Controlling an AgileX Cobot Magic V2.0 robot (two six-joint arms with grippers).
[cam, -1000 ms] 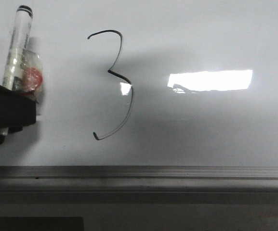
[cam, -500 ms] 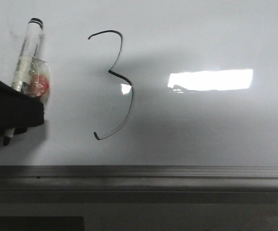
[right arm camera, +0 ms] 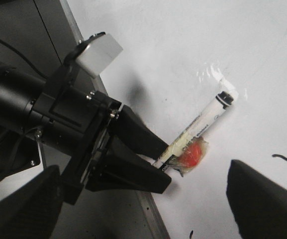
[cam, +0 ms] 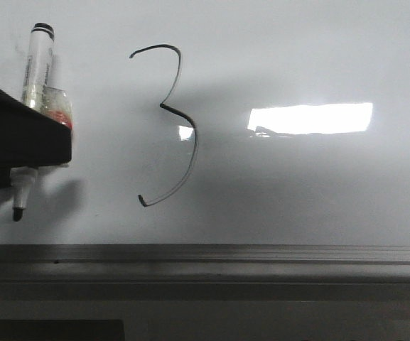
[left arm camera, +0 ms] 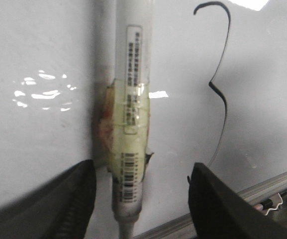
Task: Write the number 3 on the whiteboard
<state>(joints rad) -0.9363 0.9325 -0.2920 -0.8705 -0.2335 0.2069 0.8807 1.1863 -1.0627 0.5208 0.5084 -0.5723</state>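
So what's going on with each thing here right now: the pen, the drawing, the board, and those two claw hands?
Marker pen: between the left gripper's open fingers, uncapped, tip pointing down at the board's near edge; contact unclear.
Number 3: fully drawn, thin black line.
Whiteboard: lying flat, glossy, marked only with the 3 in view.
Left gripper: fingers open around the marker pen's taped middle.
Right gripper: fingers open, holding nothing.

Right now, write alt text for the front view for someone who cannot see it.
A black hand-drawn number 3 stands finished on a glossy whiteboard. To its left, the left gripper is open around a marker with its tip pointing down. A bright light glare lies to the right of the digit.
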